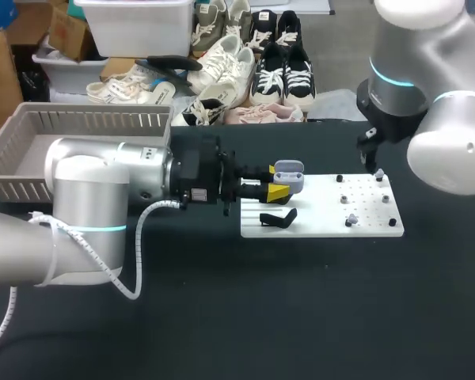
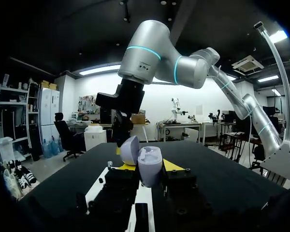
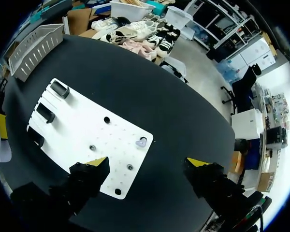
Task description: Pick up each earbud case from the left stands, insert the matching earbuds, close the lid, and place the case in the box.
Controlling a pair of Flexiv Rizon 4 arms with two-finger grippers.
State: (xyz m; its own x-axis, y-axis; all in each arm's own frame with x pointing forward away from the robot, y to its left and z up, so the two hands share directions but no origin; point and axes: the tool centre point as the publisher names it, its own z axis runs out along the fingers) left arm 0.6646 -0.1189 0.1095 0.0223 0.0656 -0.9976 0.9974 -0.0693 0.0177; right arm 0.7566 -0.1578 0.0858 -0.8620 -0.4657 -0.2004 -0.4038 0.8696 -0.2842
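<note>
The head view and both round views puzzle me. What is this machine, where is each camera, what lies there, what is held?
These are two robot arms at a black table. The head view looks down from above; each round view comes from a camera on one arm's wrist. On the table lies a white board with black stands and small earbuds; a grey box stands to its left. The left gripper holds a lilac earbud case, lid open. The right gripper hangs open and empty above the board.
</note>
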